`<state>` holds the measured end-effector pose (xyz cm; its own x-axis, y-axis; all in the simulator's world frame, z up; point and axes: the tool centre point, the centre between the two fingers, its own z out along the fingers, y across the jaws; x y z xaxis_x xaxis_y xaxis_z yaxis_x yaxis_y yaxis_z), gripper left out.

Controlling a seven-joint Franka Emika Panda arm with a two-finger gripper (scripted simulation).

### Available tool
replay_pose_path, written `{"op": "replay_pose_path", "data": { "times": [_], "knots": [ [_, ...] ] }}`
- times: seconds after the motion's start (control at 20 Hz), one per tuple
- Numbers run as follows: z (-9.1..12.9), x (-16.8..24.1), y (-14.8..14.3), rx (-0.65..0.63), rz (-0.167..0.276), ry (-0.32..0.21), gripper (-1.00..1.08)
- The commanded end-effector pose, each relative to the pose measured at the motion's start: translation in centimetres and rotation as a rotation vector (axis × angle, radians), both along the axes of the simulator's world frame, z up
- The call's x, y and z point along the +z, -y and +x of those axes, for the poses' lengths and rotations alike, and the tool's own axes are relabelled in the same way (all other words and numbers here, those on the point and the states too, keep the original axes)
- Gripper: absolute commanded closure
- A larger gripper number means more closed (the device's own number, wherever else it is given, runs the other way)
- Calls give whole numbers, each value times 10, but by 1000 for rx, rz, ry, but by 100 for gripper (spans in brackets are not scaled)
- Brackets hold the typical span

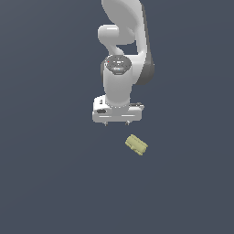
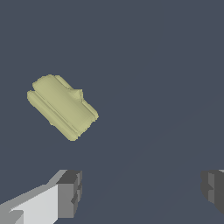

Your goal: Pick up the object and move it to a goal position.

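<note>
1. The pincer [image 2: 140, 192] is closest in the wrist view. Its two fingers [image 2: 68, 194] are spread wide apart and hold nothing.
2. The object [image 1: 136, 145] lies flat on the tabletop [image 1: 45, 183]. In the exterior view it sits at about 5 o'clock from the pincer [image 1: 117, 123], near but not touching.
3. Its long side runs slanted, from 10 o'clock to 4 o'clock.
4. I think the pincer must slide over it, turn to match, then drop down.
</note>
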<state>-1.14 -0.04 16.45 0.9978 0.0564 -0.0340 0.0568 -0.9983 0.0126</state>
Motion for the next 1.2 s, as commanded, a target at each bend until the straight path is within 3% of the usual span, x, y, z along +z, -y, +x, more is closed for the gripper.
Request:
{"op": "replay_pose_path", "data": {
  "times": [0.0, 0.55, 0.9, 1.15],
  "knots": [
    [0, 0, 0, 0, 0, 0, -92],
    [0, 0, -1, 2, 1, 0, -92],
    [0, -1, -33, 60, 22, -7, -92],
    [0, -1, -34, 63, 23, -7, -92]
  ]
}}
